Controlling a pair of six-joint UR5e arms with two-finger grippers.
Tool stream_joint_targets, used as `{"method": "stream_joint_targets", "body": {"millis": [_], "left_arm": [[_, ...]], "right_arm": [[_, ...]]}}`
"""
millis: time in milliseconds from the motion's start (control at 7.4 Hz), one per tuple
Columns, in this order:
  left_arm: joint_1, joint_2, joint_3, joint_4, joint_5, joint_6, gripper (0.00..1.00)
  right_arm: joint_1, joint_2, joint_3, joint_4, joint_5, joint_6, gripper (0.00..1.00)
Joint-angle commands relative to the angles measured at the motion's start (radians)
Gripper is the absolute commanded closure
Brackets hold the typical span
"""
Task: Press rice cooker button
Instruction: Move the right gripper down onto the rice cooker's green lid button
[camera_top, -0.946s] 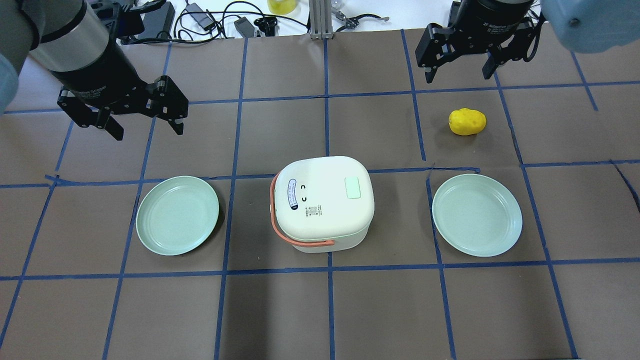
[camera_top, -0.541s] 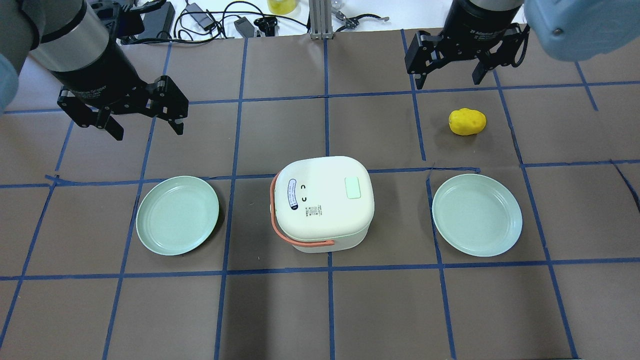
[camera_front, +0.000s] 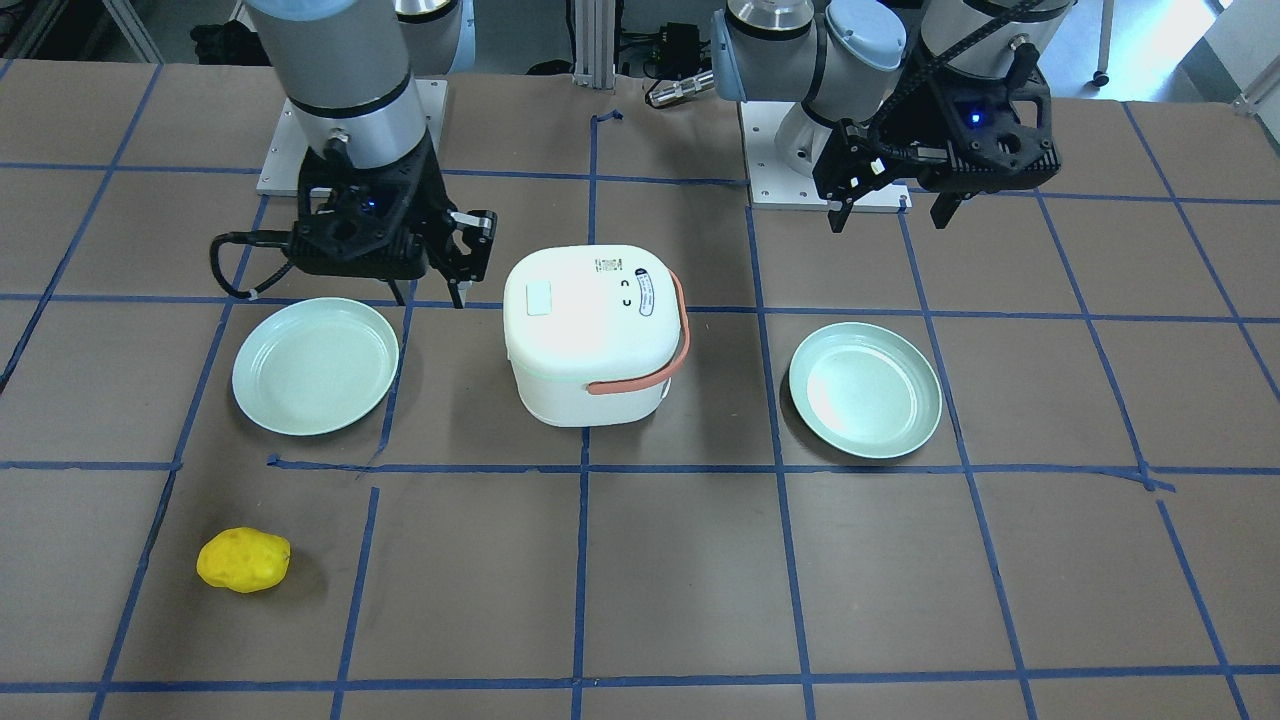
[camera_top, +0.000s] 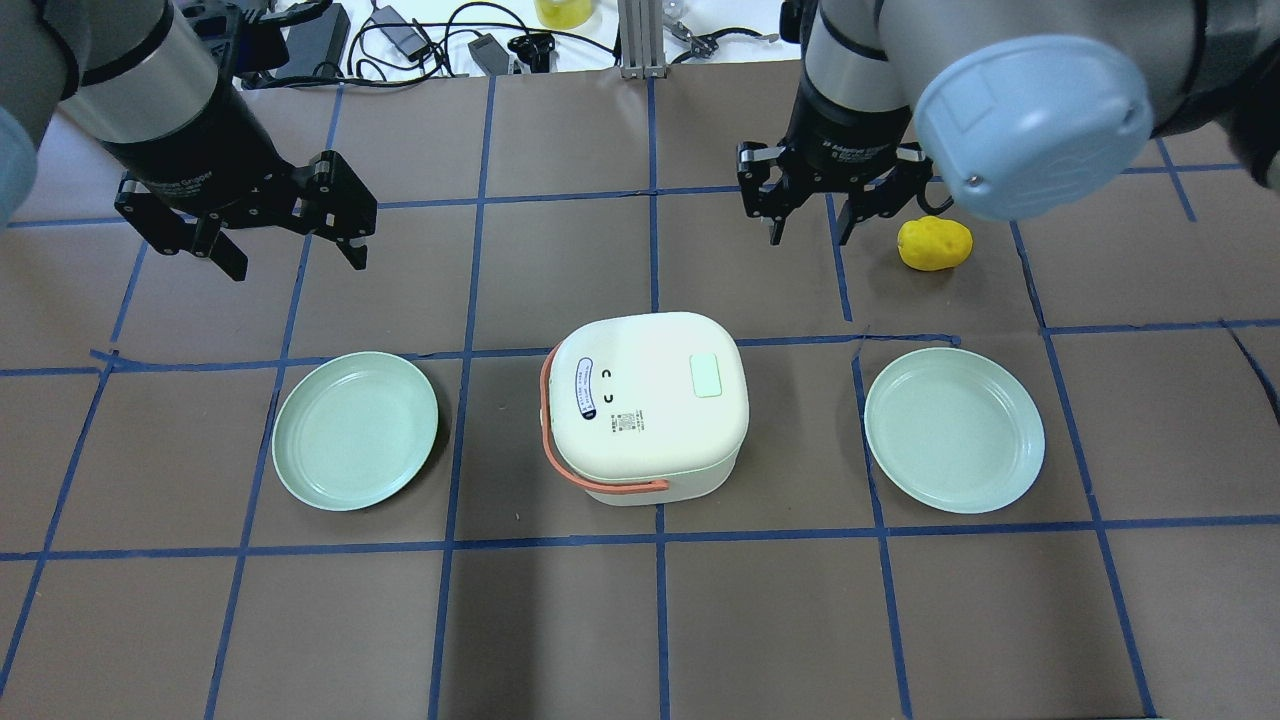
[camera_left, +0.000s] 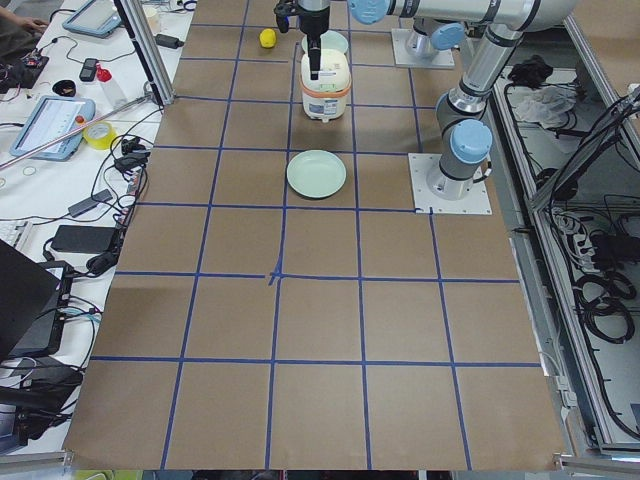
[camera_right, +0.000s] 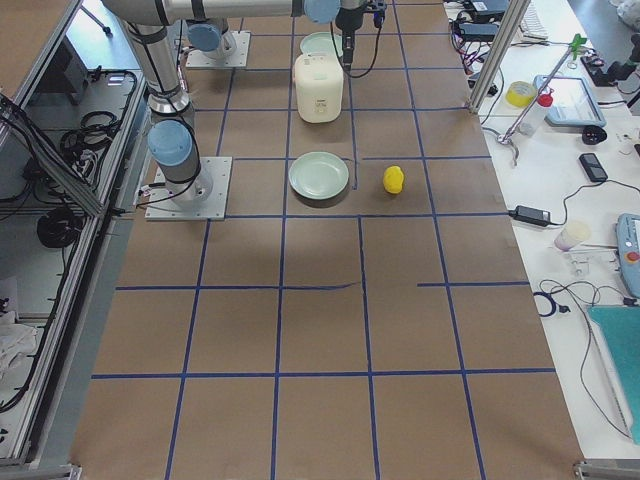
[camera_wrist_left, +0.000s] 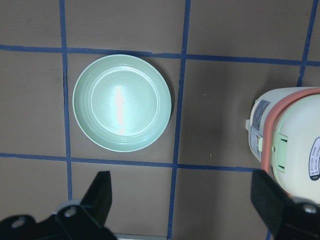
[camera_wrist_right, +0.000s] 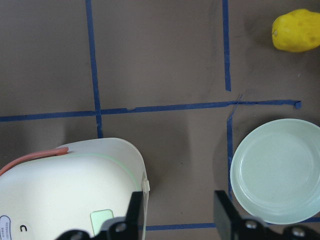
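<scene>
White rice cooker between 2 green plates, yellow object beyond.

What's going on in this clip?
The right tool, open and empty, has swung in toward the white rice cooker and hangs raised off its right side. The pale green button on the lid is not yet touched. The left tool hangs open, well away. Green plates flank the cooker; a yellow potato lies farther out.
</scene>
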Motion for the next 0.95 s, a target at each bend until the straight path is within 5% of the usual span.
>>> {"method": "stream_joint_targets", "body": {"millis": [0, 811], "left_arm": [[0.000, 0.000, 0.000, 0.000, 0.000, 0.000, 0.00], [0.000, 0.000, 0.000, 0.000, 0.000, -0.001, 0.00]], "right_arm": [[0.097, 0.022, 0.090, -0.117, 0.001, 0.077, 0.93], [0.183, 0.023, 0.204, -0.157, -0.002, 0.110, 0.97]]}}
